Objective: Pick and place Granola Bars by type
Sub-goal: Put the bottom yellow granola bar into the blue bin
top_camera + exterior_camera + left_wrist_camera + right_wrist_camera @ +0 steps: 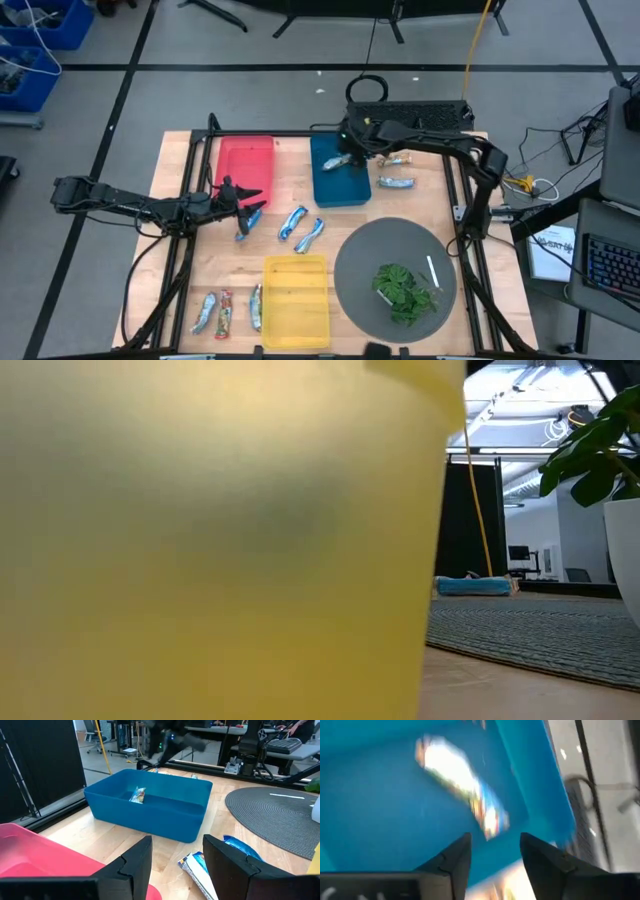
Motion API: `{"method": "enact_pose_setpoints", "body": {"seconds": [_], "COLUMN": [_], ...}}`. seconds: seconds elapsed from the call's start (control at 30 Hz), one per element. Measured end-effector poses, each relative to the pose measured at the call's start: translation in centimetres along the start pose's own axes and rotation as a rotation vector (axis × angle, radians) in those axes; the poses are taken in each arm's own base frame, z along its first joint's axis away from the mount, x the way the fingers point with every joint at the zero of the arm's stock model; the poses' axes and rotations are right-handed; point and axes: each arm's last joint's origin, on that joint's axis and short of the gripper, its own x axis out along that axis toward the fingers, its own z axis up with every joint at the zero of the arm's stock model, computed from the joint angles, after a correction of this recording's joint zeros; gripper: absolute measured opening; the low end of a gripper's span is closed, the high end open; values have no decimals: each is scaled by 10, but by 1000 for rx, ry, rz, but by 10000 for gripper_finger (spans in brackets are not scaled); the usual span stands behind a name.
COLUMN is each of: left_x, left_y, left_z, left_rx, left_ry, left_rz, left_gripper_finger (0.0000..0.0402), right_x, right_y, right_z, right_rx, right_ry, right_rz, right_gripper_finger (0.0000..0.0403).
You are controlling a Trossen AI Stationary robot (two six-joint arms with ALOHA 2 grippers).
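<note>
My left gripper (256, 198) (177, 854) is open, well above the wood by the red bin's (245, 160) near right corner. A blue-and-white granola bar (245, 222) (199, 866) lies flat just ahead of its fingers. My right gripper (349, 150) (492, 845) is open above the blue bin (340, 185). A tan-and-blue bar (337, 161) (462, 785) (138, 795) lies on that bin's floor. Two more blue-and-white bars (293, 221) (311, 235) lie mid-table. A tan bar (398, 160) and a blue-and-white bar (395, 182) lie right of the blue bin. Three bars (224, 312) lie near the front left.
A yellow bin (296, 298) stands at the near edge and fills most of the low view (220, 540). On the right, a round grey mat (360, 260) carries a green leafy bunch (405, 290) and a thin white stick (433, 270). Bare wood lies between the bins.
</note>
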Motion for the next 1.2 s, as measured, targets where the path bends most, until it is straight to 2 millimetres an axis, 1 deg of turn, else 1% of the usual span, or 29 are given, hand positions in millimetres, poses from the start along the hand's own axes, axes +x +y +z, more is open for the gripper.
{"method": "enact_pose_setpoints", "body": {"seconds": [0.13,0.2,0.27,0.33,0.43,0.57,0.67,0.77,0.87,1.0,1.2], "left_x": [0,0,0,0,0,0,0,0,0,0,0], "left_y": [0,0,0,0,0,0,0,0,0,0,0], "left_z": [0,0,0,0,0,0,0,0,0,0,0], "left_rx": [0,0,0,0,0,0,0,0,0,0,0], "left_ry": [0,0,0,0,0,0,0,0,0,0,0], "left_rz": [0,0,0,0,0,0,0,0,0,0,0], "left_gripper_finger": [179,179,179,179,179,179,179,179,179,179,179], "right_x": [-33,-43,-46,-45,-36,-20,-9,2,10,12,14], "right_y": [7,10,13,16,19,21,24,26,26,25,18], "right_z": [-24,-39,-57,-79,-108,-137,-153,-161,-164,-162,-161], "right_rx": [49,74,102,116,144,193,225,244,255,271,295], "right_ry": [115,140,167,198,209,178,189,183,152,107,71], "right_rz": [2,5,5,6,4,-8,39,58,63,90,76], "right_gripper_finger": [186,186,184,181,179,180,180,176,174,174,174]}}
